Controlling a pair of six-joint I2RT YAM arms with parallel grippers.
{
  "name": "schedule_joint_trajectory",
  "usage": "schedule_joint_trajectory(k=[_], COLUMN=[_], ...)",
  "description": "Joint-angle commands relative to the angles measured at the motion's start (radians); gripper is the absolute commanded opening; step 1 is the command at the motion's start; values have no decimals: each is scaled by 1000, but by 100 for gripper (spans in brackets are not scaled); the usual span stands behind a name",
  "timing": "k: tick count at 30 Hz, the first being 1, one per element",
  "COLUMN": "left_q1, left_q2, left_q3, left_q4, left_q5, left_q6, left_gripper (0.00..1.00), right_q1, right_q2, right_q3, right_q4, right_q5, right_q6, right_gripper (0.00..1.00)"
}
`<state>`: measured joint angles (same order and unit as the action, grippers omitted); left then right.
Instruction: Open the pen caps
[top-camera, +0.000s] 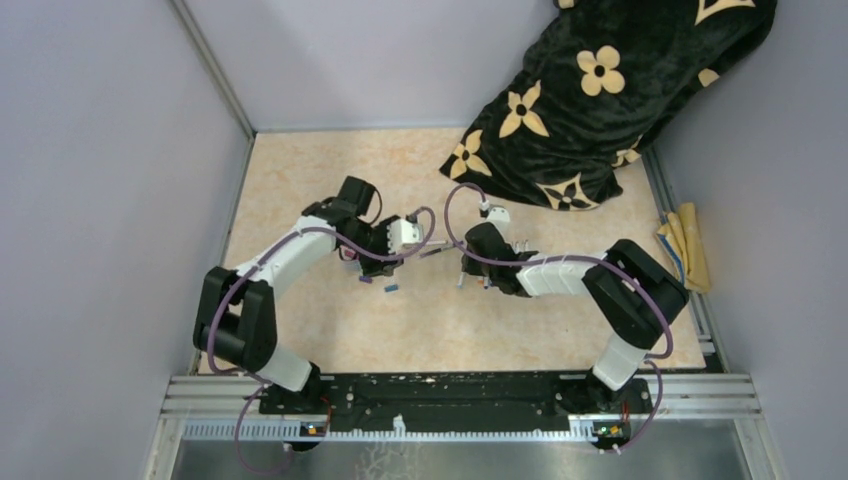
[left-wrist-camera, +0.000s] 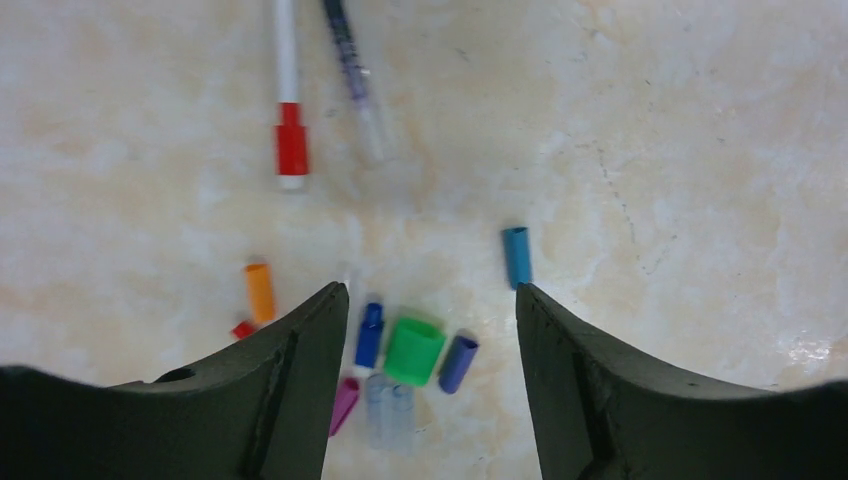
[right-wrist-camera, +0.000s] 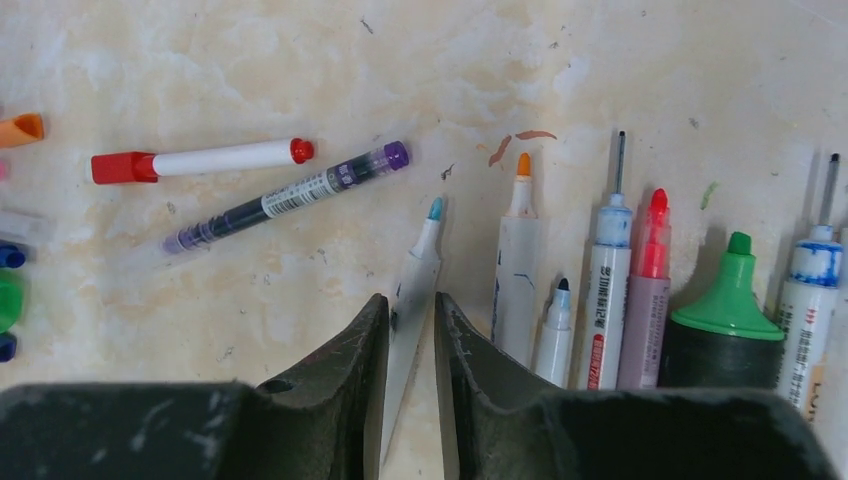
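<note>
The left fingers (left-wrist-camera: 318, 335) stand spread, holding nothing, over a stubby green plastic cap (left-wrist-camera: 413, 350) on the marbled beige desk (left-wrist-camera: 650, 150). Just beside it lie small blue caps (left-wrist-camera: 458, 362). Beyond it lies a white pen (left-wrist-camera: 285, 50), red cap (left-wrist-camera: 291, 140) still on. Right of it, the right fingers (right-wrist-camera: 372, 335) stand slightly open around a slim white blue-tipped pen (right-wrist-camera: 428, 235).

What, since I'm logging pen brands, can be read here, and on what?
No text is legible.
Purple pen: white label, print too small to read.
White pen left of the pink-barrelled pen: barrel print and red patch, blurred.
Rightmost pen: faint orange marks at the frame edge, unreadable.
Blanket: flower motifs, no words.
</note>
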<state>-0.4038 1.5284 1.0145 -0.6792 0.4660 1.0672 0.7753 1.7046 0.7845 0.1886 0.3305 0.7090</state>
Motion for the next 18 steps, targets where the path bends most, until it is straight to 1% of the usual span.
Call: schedule_joint_trajectory(k=[1,3,4,5,7,8,9,11,12,13,15,18], left_q1=[84,142,171,197,249,267,285,324,344,364,394,448], left_q2=[-48,-54,-56,-58,-65,-69,-73,-83,-86,-90,-91,-90], left_q3=[126,177,202,224,258,274,281,290,293,296,298,305], left_q4=[-109,-162,-182,-197,-223,-231,-236,-241,-244,-244,-240,-248], left_q5=[125,186,212,240,270,279,286,305,317,328,333,347], left_q6=[-47,-55,-59,-67,-79,-83,-88,-100,-106,-114,-131,-142], left_gripper=[70,74,76,77,79,79,83,88,94,98,99,99], right_q1=[-5,-4,-5,-5,-7,-11,-18,-52,-72,-94,-122,-125], right_q2=[-102,-130,-140,-145,-136,-123,-110,-68,-42,-11,46,123], right_q3=[-4,15,29,45,89,119,147,204,250,284,355,465], right_q4=[-21,-44,-54,-60,-67,-69,-67,-63,-75,-95,-138,-226], right_q5=[29,27,22,13,-25,-61,-108,-240,-306,-376,-454,-516], right_q6=[-38,-64,-80,-97,-155,-194,-233,-314,-359,-392,-454,-559], right_gripper=[22,22,24,28,33,34,36,40,41,41,42,42])
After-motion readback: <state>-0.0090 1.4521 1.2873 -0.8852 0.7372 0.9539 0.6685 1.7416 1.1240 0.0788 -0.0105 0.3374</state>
